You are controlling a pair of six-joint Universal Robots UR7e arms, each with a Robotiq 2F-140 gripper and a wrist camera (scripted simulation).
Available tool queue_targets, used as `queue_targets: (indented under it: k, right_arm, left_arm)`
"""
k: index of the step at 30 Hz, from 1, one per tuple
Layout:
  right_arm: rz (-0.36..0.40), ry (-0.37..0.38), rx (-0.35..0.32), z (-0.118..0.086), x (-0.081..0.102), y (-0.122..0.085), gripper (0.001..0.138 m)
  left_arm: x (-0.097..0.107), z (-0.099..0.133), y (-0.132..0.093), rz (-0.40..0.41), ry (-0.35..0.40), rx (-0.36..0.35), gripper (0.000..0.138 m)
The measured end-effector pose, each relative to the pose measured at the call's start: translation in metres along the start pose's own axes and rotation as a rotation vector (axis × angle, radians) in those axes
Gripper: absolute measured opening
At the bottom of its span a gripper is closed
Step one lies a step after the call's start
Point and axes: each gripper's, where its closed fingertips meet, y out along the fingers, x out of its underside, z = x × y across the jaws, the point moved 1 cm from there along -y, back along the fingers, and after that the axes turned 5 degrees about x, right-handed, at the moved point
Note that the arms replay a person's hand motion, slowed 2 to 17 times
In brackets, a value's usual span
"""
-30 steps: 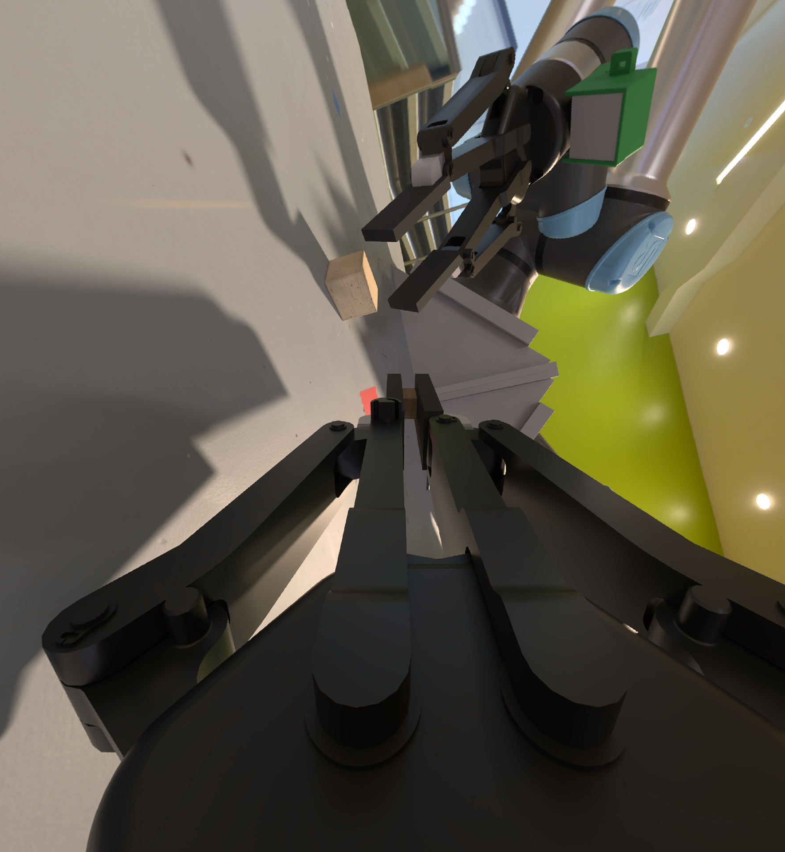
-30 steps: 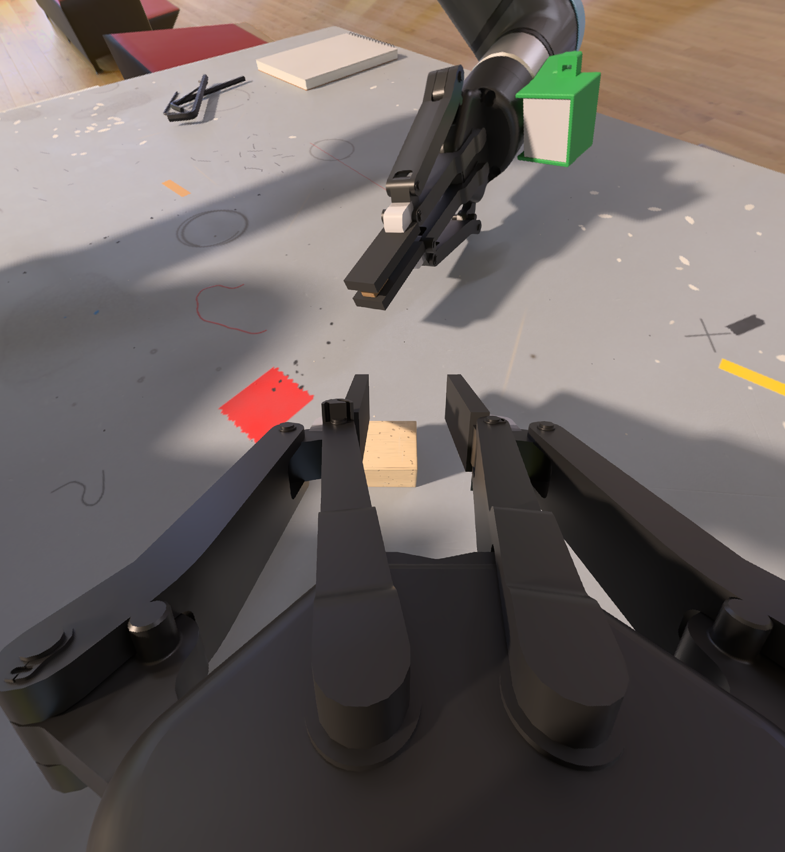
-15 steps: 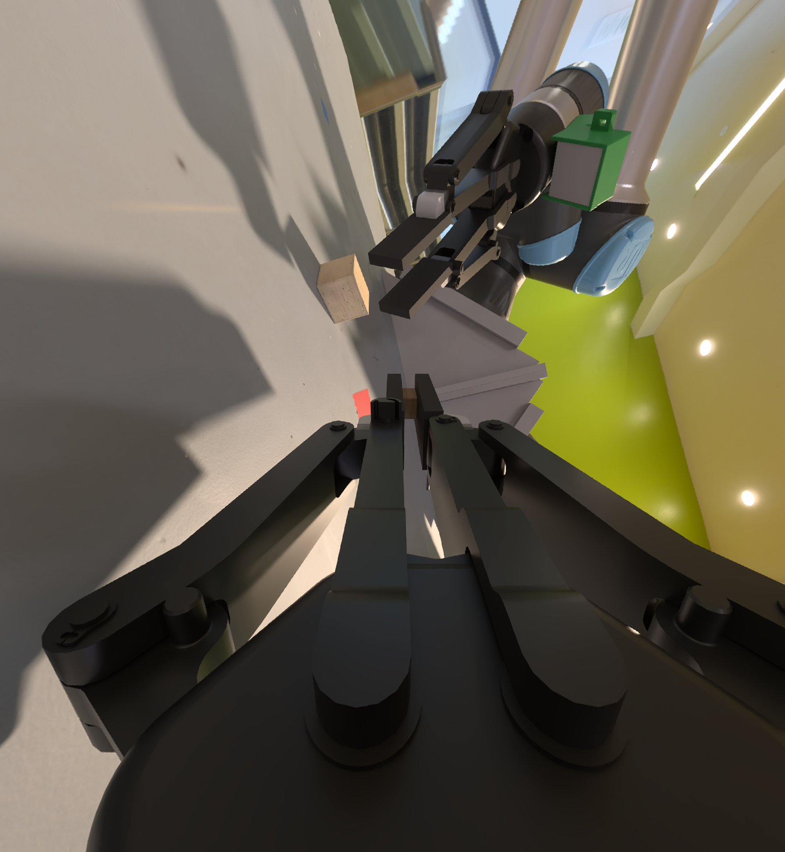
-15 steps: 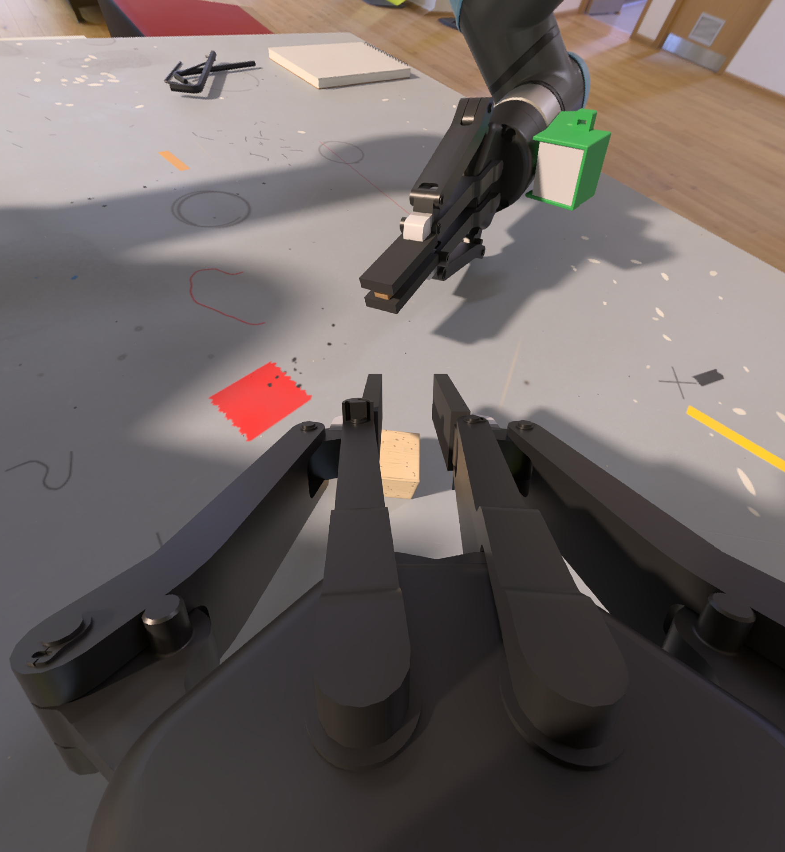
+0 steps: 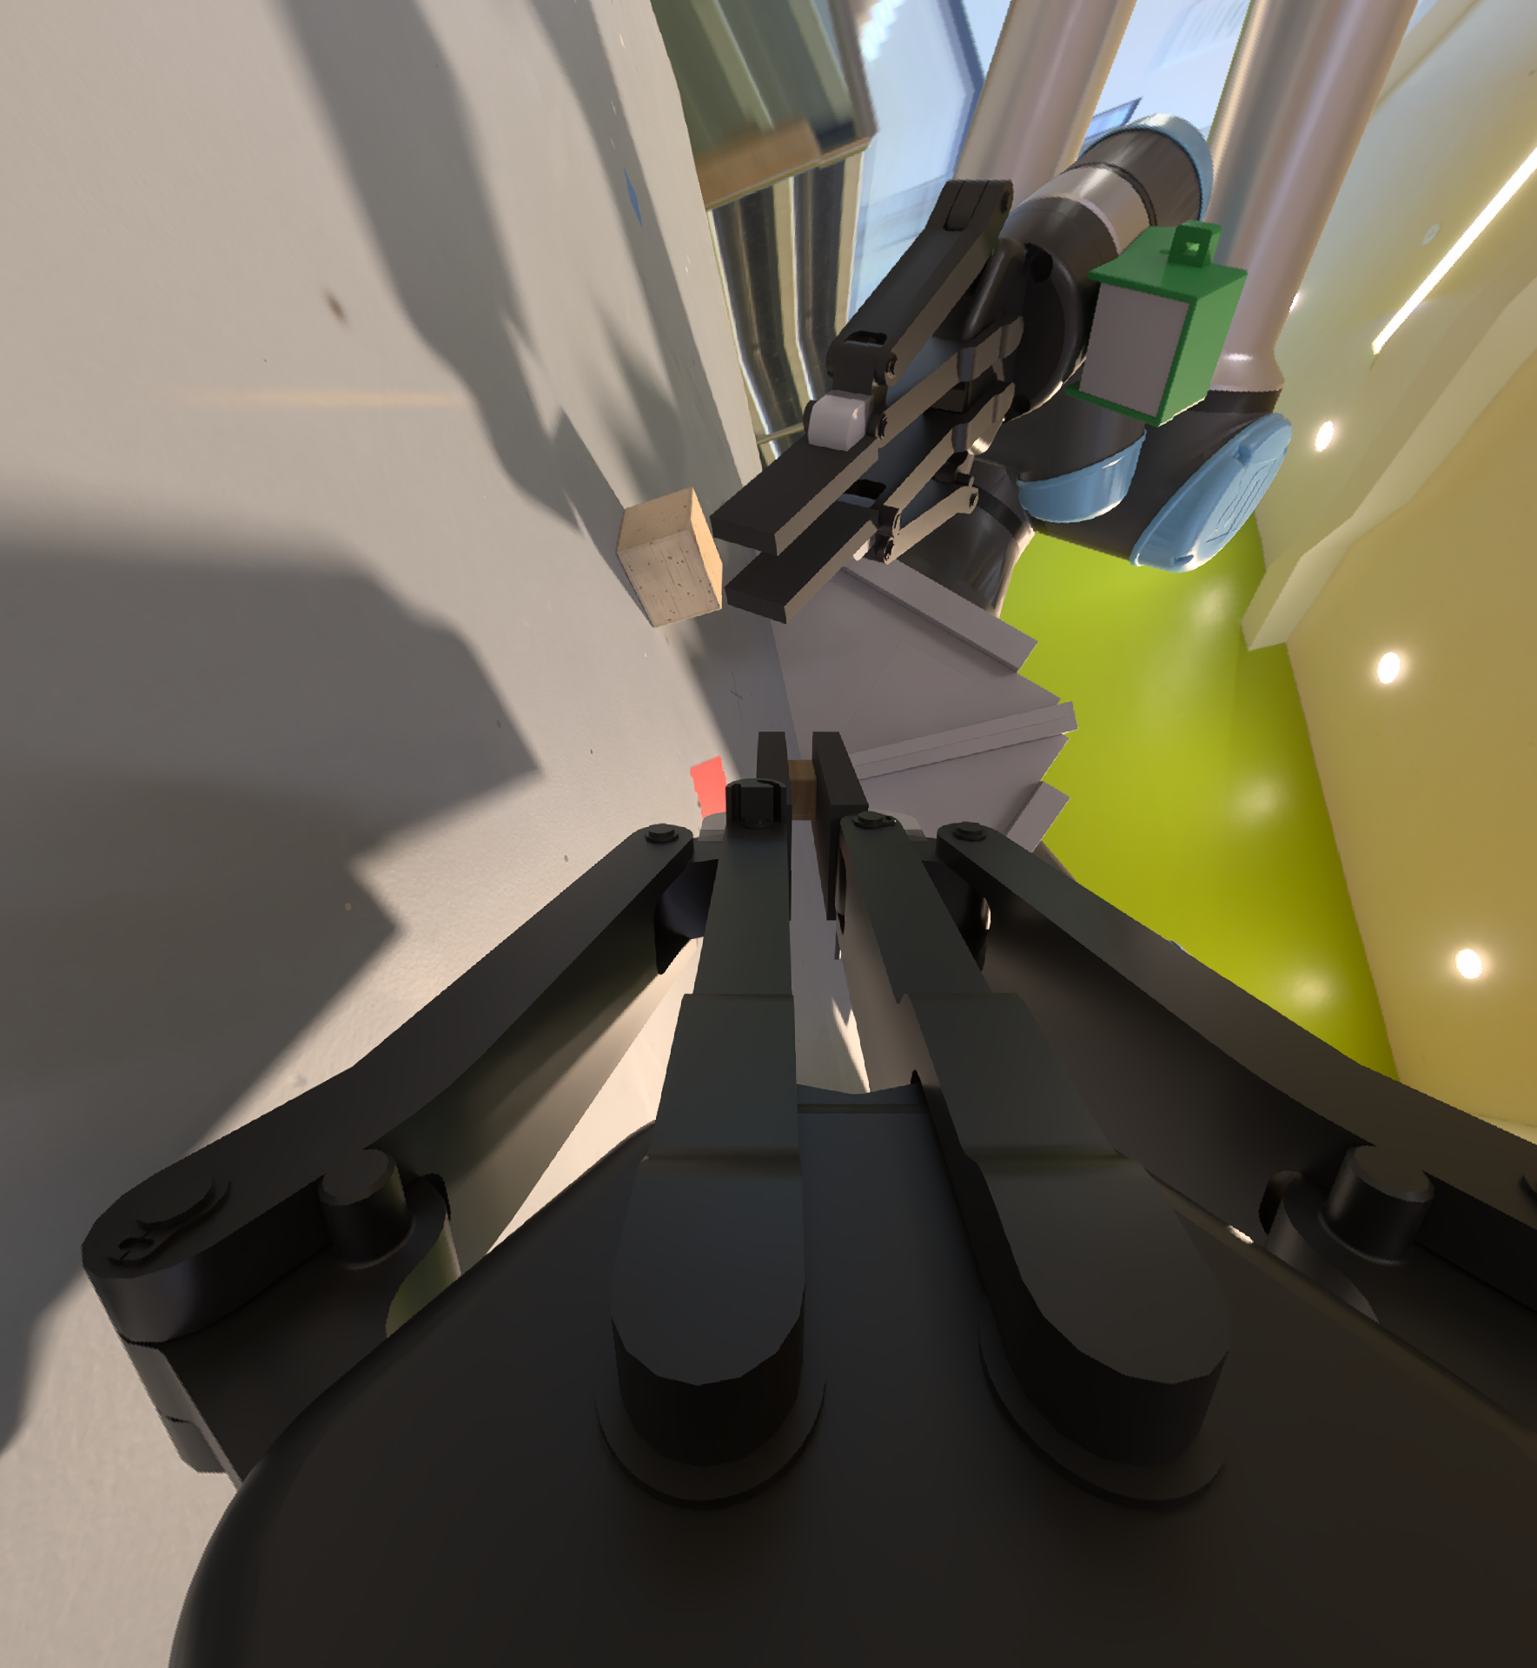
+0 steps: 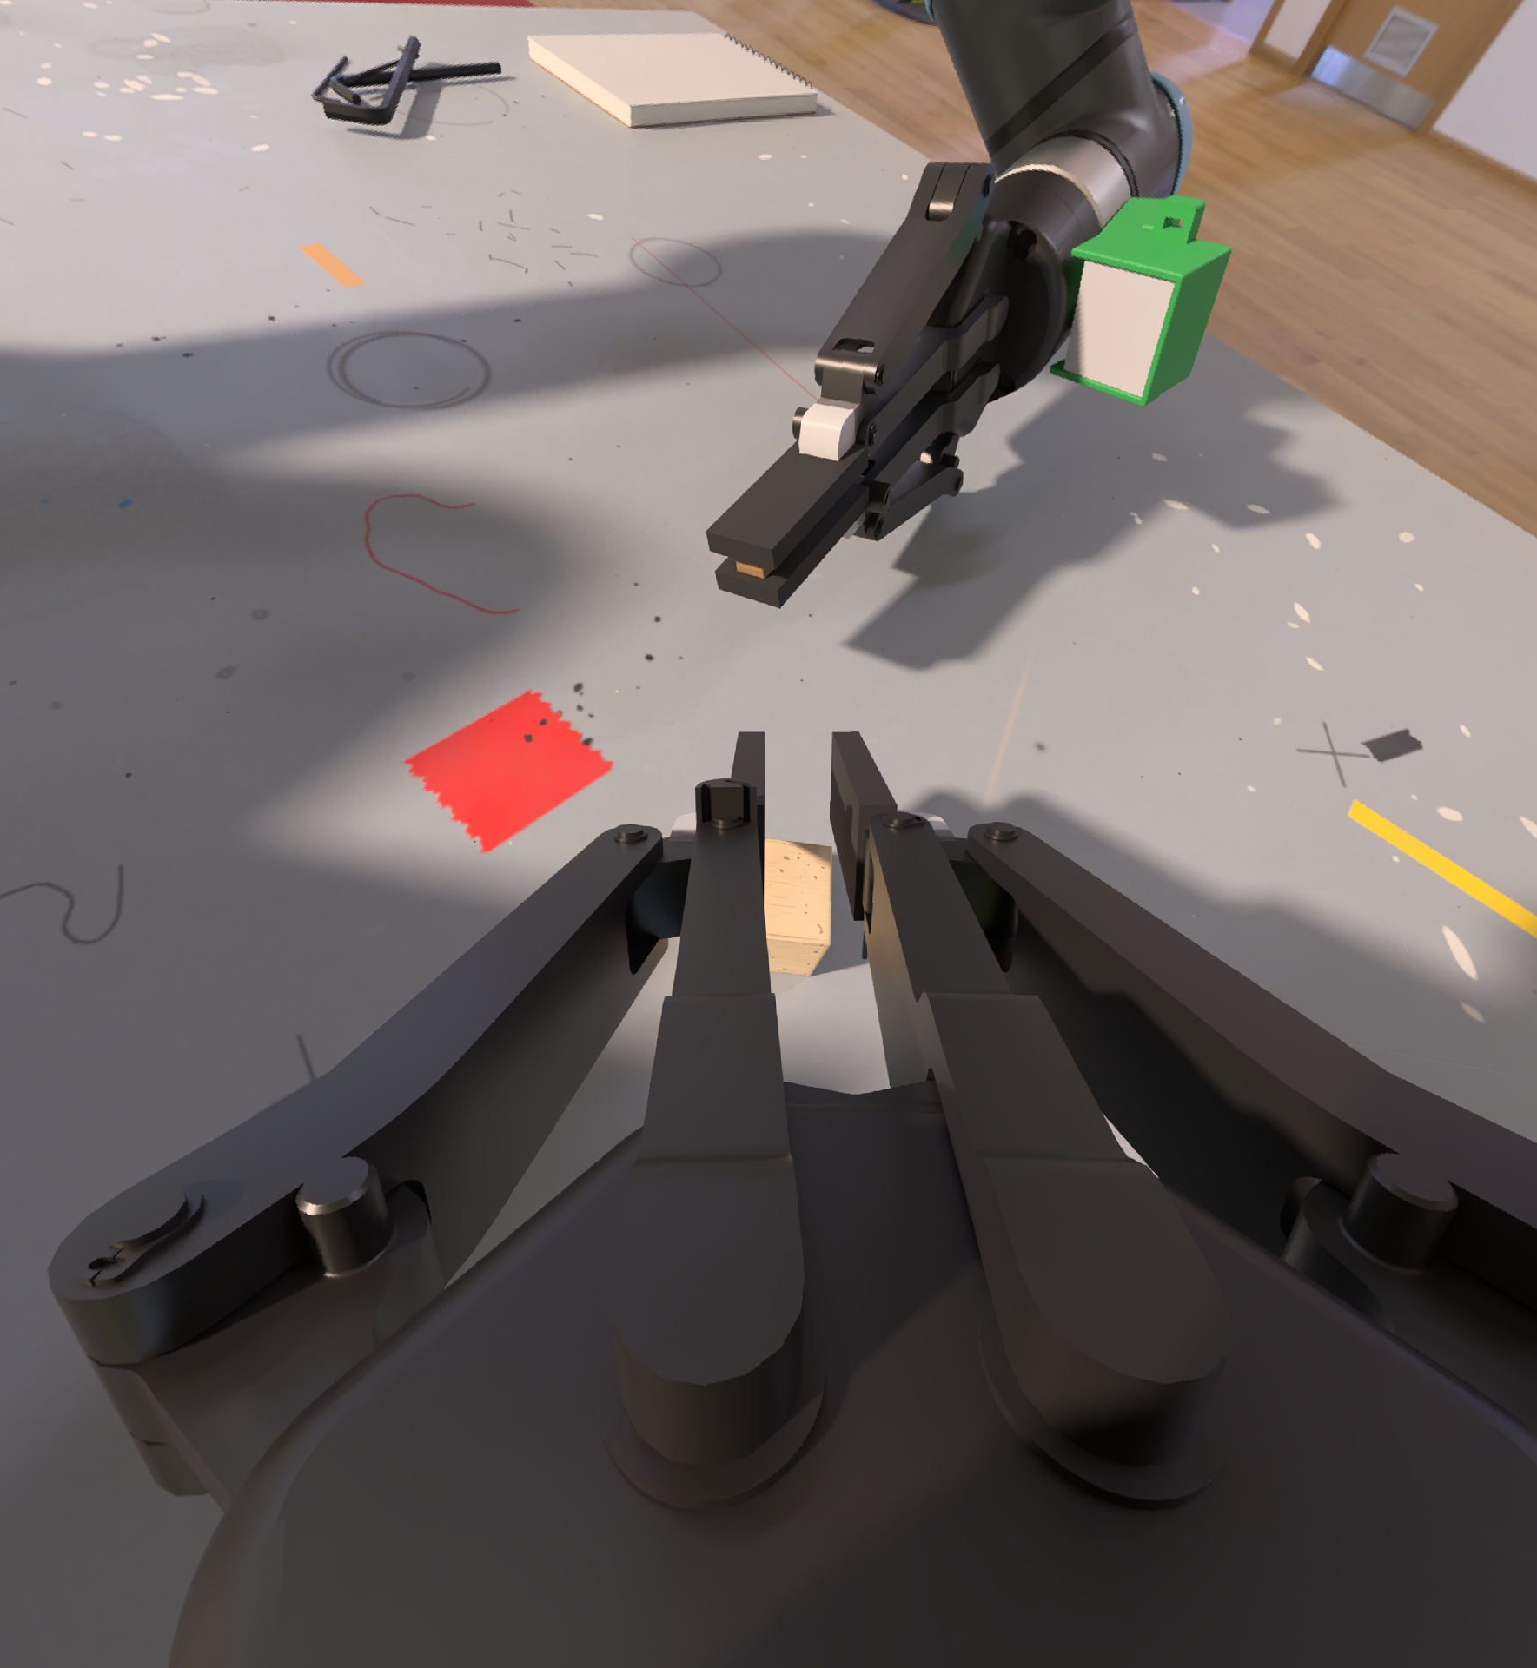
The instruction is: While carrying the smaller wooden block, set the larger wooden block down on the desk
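Note:
The larger wooden block [image 6: 796, 903] lies flat on the grey desk [image 6: 205, 632], free of any gripper. My right gripper [image 6: 796, 749] hovers above and past it, empty, its fingers nearly together with only a narrow gap. The block [image 5: 670, 555] and right gripper [image 5: 728, 564] also show in the left wrist view, just apart. My left gripper [image 5: 799, 754] is shut on the smaller wooden block [image 5: 801, 783] and holds it in the air. In the right wrist view the left gripper [image 6: 728, 567] pinches that small block [image 6: 749, 569] above the desk.
A red patch [image 6: 507, 767] marks the desk left of the larger block. A white notepad [image 6: 670, 77] and black hex keys [image 6: 394, 81] lie at the far end. A yellow strip [image 6: 1450, 871] is at the right. The desk edge runs along the right, wooden floor beyond.
My right gripper has stayed close to the larger block, and its fingers have narrowed from wide apart to nearly together. The left gripper kept hold of the small block.

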Motion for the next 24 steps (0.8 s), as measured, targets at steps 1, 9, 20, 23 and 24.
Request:
queue_targets:
  k: [1,9,20,23,24]
  right_arm:
    - [0.0,-0.001,0.0,-0.0004,0.0,0.0,0.019]
    - [0.006,-0.011,-0.001,-0.0015,-0.0007,-0.0013,0.007]
    - [0.0,0.001,-0.025,-0.0041,-0.0005,-0.0018,0.005]
    - [-0.003,0.01,-0.039,-0.0053,-0.0003,-0.0017,0.005]
    - [-0.003,0.014,-0.043,-0.0055,-0.0002,-0.0016,0.005]
  left_arm:
    - [0.0001,-0.0002,0.0003,-0.002,0.0,-0.001,0.008]
    - [0.0001,-0.0002,0.0023,-0.006,0.0,-0.001,0.008]
    - [-0.0003,-0.0003,0.0021,-0.003,-0.002,0.0,0.008]
    - [-0.0004,-0.0002,0.0016,-0.001,-0.002,0.001,0.008]
    - [-0.0005,0.0,0.0015,0.0,-0.002,0.002,0.008]
